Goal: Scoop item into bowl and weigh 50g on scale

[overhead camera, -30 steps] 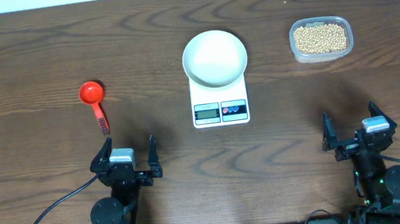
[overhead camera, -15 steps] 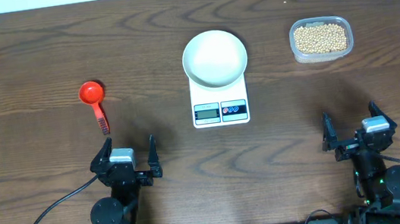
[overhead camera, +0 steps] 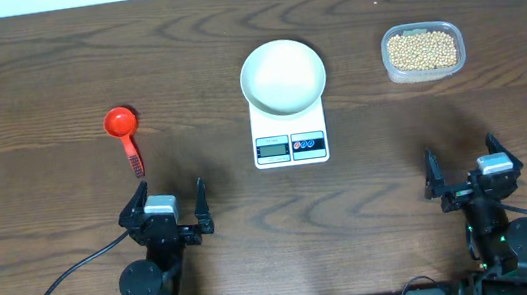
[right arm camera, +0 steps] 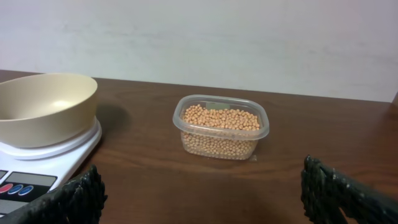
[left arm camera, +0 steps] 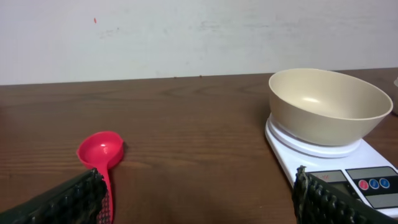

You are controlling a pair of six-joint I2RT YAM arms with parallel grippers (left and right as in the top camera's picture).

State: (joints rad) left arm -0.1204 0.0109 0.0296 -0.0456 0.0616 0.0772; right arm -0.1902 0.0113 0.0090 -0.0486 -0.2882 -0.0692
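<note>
The empty white bowl sits on the white scale at the table's middle. Tan-yellow beans, the item, fill a clear plastic tub at the back right. A red scoop lies at the left, bowl end away from me. My left gripper stands open near the front edge, below the scoop. My right gripper stands open at the front right, facing the tub. Neither holds anything.
The dark wooden table ends at a pale wall behind. Black cables curve from the grippers out to the sides.
</note>
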